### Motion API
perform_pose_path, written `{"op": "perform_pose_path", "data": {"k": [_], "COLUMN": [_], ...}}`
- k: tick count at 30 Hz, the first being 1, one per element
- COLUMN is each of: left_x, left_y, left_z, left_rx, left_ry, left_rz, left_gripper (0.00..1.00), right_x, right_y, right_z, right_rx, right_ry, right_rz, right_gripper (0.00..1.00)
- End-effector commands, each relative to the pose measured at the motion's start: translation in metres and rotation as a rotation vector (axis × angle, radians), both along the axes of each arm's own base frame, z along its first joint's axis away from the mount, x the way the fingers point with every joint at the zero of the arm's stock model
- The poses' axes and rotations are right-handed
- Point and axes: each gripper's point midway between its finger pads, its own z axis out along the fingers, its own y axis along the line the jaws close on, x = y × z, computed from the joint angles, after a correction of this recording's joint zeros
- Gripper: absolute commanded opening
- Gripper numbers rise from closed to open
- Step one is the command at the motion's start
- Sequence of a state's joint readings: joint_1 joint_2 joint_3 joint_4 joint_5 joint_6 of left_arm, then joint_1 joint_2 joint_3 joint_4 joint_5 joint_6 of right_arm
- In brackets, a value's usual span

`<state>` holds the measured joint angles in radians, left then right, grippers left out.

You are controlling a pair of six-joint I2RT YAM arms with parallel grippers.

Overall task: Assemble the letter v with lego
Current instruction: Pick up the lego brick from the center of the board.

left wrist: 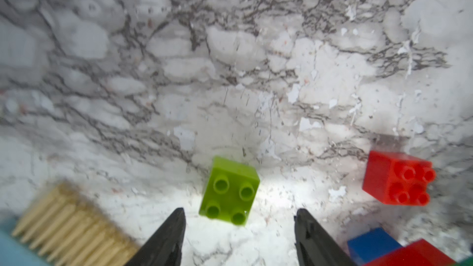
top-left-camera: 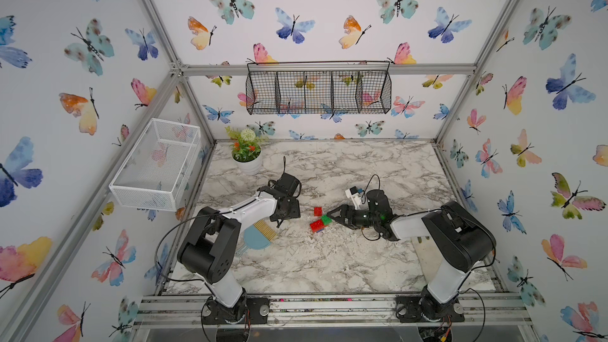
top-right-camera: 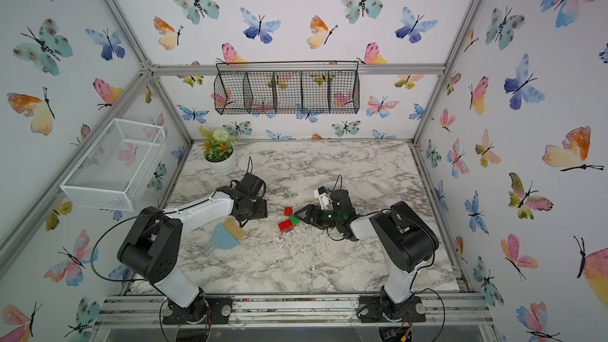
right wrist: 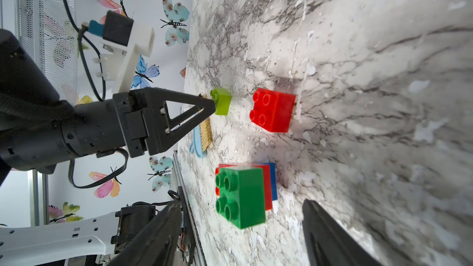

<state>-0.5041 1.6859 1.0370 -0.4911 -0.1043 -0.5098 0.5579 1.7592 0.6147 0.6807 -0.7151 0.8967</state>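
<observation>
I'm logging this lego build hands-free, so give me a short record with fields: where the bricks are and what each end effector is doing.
left end effector: open, small lime plastic square brick between its fingertips, gaps both sides
right end effector: open around dark green square brick, not clamping
cluster: that green brick, long red brick, blue brick; stacking unclear
loose: square red brick, studs up, on marble-pattern table
progress: three bricks clustered, two loose
nearby: tan-bristled blue hand brush
</observation>
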Motion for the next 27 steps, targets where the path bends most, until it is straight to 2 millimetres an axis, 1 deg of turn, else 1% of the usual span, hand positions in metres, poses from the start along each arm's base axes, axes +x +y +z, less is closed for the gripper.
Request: {"op": "perform_pose_path", "data": {"k": [1,3,6,8,11,16,18,21,24,26,27], "left_x": [0.000,0.002,0.004,0.005,0.005,0.003,-0.001,-0.010,-0.025,-0.037,-0.042], "left_y": [0.014,0.013,0.008,0.006,0.005,0.001,0.000,-0.001,-0.011,-0.024,-0.030], "left_z": [-0.011,-0.014,-0.018,-0.021,-0.023,-0.022,-0.017,0.001,0.022,0.033,0.035], "left_rx": [0.138,0.143,0.125,0.113,0.098,0.063,0.050,0.021,-0.051,-0.093,-0.114], "left_ry": [0.022,0.025,0.025,0.025,0.027,0.034,0.044,0.067,0.086,0.078,0.081], "left_rz": [-0.112,-0.124,-0.131,-0.125,-0.104,-0.081,-0.057,0.027,0.120,0.159,0.174], "left_gripper": [0.64,0.59,0.56,0.47,0.38,0.31,0.28,0.25,0.25,0.25,0.25], "right_x": [-0.001,-0.002,-0.003,-0.003,-0.003,-0.003,-0.003,-0.003,-0.005,-0.006,-0.006], "right_y": [0.001,0.000,0.000,0.001,0.003,0.005,0.006,0.007,0.009,0.012,0.012], "right_z": [0.008,0.008,0.009,0.011,0.011,0.012,0.013,0.012,0.012,0.011,0.009], "right_rx": [0.006,0.007,0.014,0.026,0.038,0.046,0.048,0.049,0.057,0.060,0.056], "right_ry": [-0.029,-0.033,-0.038,-0.038,-0.037,-0.046,-0.049,-0.051,-0.045,-0.039,-0.032], "right_rz": [0.008,0.005,0.008,0.009,0.013,0.022,0.026,0.029,0.038,0.043,0.046], "right_gripper": [0.78,0.78,0.78,0.78,0.77,0.76,0.76,0.76,0.76,0.76,0.76]}}
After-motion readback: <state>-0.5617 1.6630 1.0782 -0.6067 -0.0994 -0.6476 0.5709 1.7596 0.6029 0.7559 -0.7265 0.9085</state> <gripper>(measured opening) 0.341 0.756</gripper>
